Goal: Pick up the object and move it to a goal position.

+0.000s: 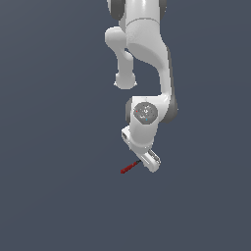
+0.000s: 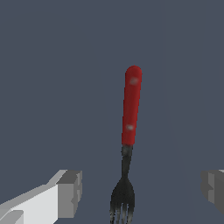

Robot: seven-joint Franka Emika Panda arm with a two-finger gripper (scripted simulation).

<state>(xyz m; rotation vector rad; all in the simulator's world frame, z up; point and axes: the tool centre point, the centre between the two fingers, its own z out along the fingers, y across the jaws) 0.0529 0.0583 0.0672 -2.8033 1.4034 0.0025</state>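
Two end effector fingers (image 2: 70, 192) stand spread wide, cut off at the frame edges, flanking the fork (image 2: 131, 109), its prongs cropped

Plain dark grey-blue surface (image 1: 54, 196) fills background, featureless.

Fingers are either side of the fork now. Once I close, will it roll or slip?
The fork looks rigid and light, so bending seems unlikely. Its rounded red handle may roll if nudged. The open gripper straddles the thin black neck, so the fork might pivot.
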